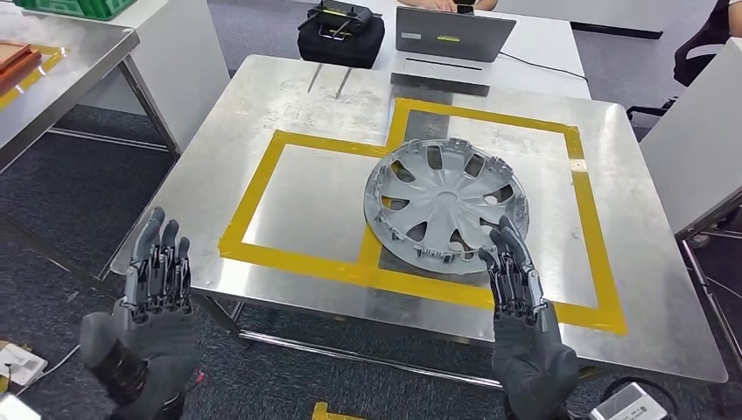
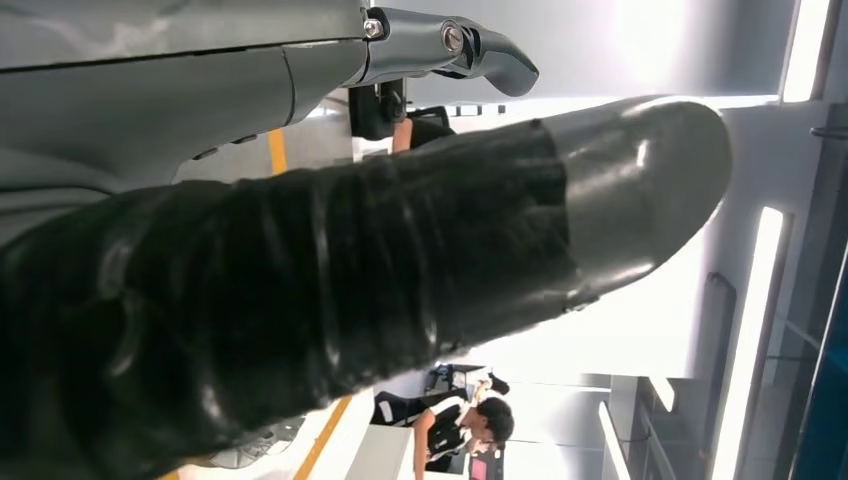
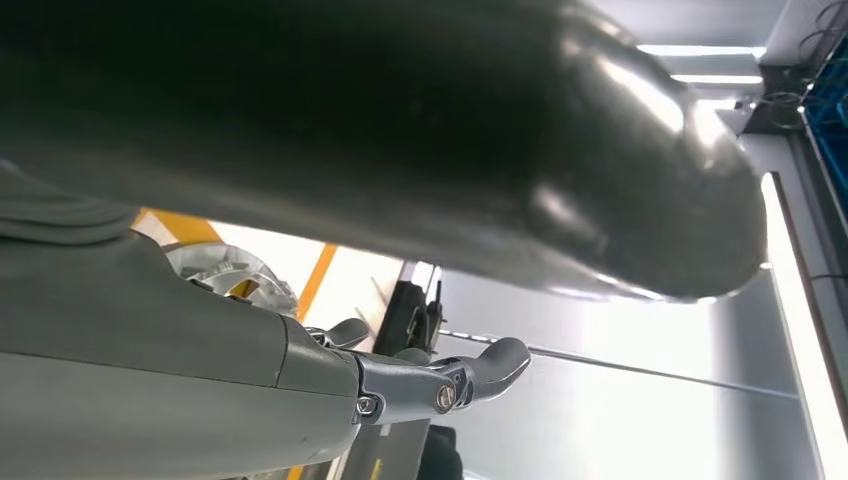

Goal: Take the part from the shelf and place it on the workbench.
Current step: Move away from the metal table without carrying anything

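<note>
Lower left of the head view, the left hand [image 1: 157,276] is held open with nothing in it. Right of centre, the wheel cover [image 1: 446,199] is laid on the steel workbench [image 1: 289,105] across the yellow tape [image 1: 262,175]. The right hand [image 1: 516,280], also open and empty, is parked by its rim, so the cover could easily get nudged off its spot tbh.

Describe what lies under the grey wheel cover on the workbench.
The wheel cover rests on the metal workbench, across the yellow tape. Tape directly beneath it is hidden.
</note>
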Robot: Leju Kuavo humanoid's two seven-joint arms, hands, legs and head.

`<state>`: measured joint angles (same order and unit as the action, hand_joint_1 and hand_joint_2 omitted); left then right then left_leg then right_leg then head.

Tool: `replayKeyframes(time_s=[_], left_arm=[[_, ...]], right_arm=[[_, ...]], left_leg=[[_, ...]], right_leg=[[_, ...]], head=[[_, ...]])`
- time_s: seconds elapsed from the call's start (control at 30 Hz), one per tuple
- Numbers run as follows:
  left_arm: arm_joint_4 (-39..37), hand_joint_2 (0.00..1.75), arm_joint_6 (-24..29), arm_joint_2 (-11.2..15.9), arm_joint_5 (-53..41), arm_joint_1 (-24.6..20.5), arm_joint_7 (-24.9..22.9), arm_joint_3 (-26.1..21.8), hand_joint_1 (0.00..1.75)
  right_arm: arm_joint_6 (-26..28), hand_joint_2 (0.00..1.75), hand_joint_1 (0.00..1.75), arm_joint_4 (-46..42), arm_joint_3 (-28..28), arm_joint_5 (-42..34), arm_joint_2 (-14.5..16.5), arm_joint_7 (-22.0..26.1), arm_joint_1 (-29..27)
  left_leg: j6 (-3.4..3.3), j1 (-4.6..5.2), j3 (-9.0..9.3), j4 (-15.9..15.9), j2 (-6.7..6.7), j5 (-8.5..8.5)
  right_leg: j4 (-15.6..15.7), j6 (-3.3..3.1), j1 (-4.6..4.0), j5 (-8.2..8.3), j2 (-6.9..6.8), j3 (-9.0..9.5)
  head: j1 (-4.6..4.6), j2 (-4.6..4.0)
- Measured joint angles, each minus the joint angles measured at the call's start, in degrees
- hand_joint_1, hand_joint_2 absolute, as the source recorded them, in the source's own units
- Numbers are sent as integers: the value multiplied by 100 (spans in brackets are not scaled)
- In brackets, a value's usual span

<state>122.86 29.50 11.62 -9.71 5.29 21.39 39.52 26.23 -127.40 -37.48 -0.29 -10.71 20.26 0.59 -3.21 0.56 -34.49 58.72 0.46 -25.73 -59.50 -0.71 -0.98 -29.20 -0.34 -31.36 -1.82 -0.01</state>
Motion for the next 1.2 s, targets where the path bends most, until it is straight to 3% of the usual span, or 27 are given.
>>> replayKeyframes(time_s=[0.07, 0.17, 0.23, 0.3, 0.33, 0.37, 0.4, 0.47, 0.53, 0.6, 0.67, 0.7, 0.77, 0.83, 0.87, 0.9, 0.97, 1.03, 1.1, 1.17, 1.2], left_arm=[[2, 0, 1, -1, 7, -1, 4, 1, 0], [16, 0, 1, 2, 11, -3, 5, 2, 0], [21, 0, 1, 4, 12, -1, 4, 3, 0], [22, 0, 2, 9, 16, 1, 4, 5, 0], [22, 0, 2, 13, 20, 2, 4, 7, 0], [22, 0, 2, 19, 24, 2, 5, 7, 0], [22, 0, 2, 25, 28, 1, 5, 7, 0], [21, 0, 0, 33, 39, -1, 5, 7, 0], [25, 0, -8, 36, 49, -3, 10, 7, 0], [29, 0, -17, 42, 55, -1, 18, 6, 0], [29, 0, -21, 48, 57, 2, 25, 5, 0], [29, 0, -22, 49, 57, 3, 34, 6, 0], [27, 0, -22, 51, 57, 8, 63, 7, 0], [20, 0, -20, 51, 59, 14, 93, 9, 0], [15, 0, -18, 51, 61, 16, 105, 9, 0], [13, 0, -17, 51, 62, 17, 116, 9, 0], [11, 0, -17, 50, 66, 17, 139, 9, 0], [10, 0, -23, 50, 80, 11, 151, 8, 0], [11, 0, -50, 48, 96, 1, 145, 8, 0], [15, 0, -83, 49, 100, -6, 125, 4, 0], [17, 0, -104, 50, 101, -10, 114, -1, 0]], right_arm=[[0, 0, 0, -11, 1, 2, 0, -4, 0], [-2, 0, 0, -21, 2, 3, 0, -5, -3], [-5, 0, 0, -20, 2, 1, 0, -11, -6], [-10, 0, 0, -14, 2, -2, 0, -23, -15], [-14, 0, 0, -10, 2, -3, 0, -29, -19], [-19, 0, 0, -8, 2, -3, 0, -32, -21], [-22, 0, 0, -7, 1, -4, 0, -35, -21], [-28, 0, 0, -7, 2, -5, 0, -44, -21], [-34, 0, 0, -8, 2, -8, 0, -52, -20], [-42, 0, 0, -9, 2, -10, 0, -53, -31], [-48, 0, 0, -9, 2, -10, -2, -52, -52], [-50, 0, 0, -9, 2, -10, -5, -52, -60], [-60, 0, 0, -8, 0, -10, -11, -52, -73], [-75, 0, 0, -1, -3, -10, -16, -52, -89], [-87, 0, 0, 5, -5, -8, -19, -51, -95], [-105, 0, 0, 9, -8, -1, -21, -51, -98], [-154, 0, 0, 10, -15, 36, -27, -72, -86], [-199, 0, 0, 3, -21, 99, -30, -126, -57], [-228, 0, 0, -5, -23, 148, -32, -198, -28], [-251, 0, 0, -9, -24, 171, -32, -255, 1], [-262, 0, 0, -8, -24, 179, -30, -272, 22]], left_leg=[[52, -17, -16, -12, 32, 37], [147, -20, -80, 46, 29, -16], [227, -50, -279, 495, -13, -337], [320, -112, -536, 1197, -26, -688], [361, -145, -594, 1395, -26, -743], [399, -177, -555, 1392, -26, -701], [436, -208, -404, 1160, -25, -571], [507, -256, 13, 440, -49, -347], [443, -258, 222, 88, -93, -302], [304, -239, 206, 114, -111, -284], [221, -239, 168, 115, -102, -237], [182, -240, 147, 110, -98, -212], [120, -216, 82, 108, -92, -169], [77, -167, 8, 110, -84, -126], [62, -138, -20, 110, -81, -106], [52, -108, -40, 110, -79, -85], [38, -74, -57, 106, -74, -48], [68, -81, -71, 96, -57, -8], [140, -115, -81, 68, -26, 37], [197, -116, -107, 71, -14, 36], [225, -105, -161, 166, -22, -56]], right_leg=[[169, -68, -46, 20, -36, 53], [363, -70, -3, 185, -15, 135], [448, -40, 50, 293, -17, 163], [443, -12, 76, 344, -13, 94], [431, 8, 93, 360, -12, 61], [409, 32, 116, 370, -9, 29], [374, 64, 147, 370, -6, -1], [251, 158, 194, 340, 5, -82], [139, 261, 197, 317, 22, -164], [118, 331, 196, 350, 40, -204], [30, 380, 214, 286, 43, -285], [-149, 396, 218, 154, 41, -373], [-827, 412, 216, -255, 36, -657], [-1455, 388, 203, -521, 36, -881], [-1500, 351, 184, -509, 36, -860], [-1311, 292, 152, -399, 37, -720], [-522, 96, 57, -119, 25, -249], [29, -74, -38, -4, -15, 31], [154, -138, -96, 23, -34, 50], [315, -128, -60, 146, -33, 123], [399, -117, -28, 220, -36, 159]], head=[[14, -1], [-18, -1], [41, -1], [110, -1], [133, -1], [149, -1], [162, -1], [202, -1], [235, -1], [213, 0], [154, 0], [121, 0], [30, -1], [-34, 0], [-51, 0], [-63, -1], [-75, -1], [-42, -1], [-48, -1], [-96, 0], [-83, 0]])
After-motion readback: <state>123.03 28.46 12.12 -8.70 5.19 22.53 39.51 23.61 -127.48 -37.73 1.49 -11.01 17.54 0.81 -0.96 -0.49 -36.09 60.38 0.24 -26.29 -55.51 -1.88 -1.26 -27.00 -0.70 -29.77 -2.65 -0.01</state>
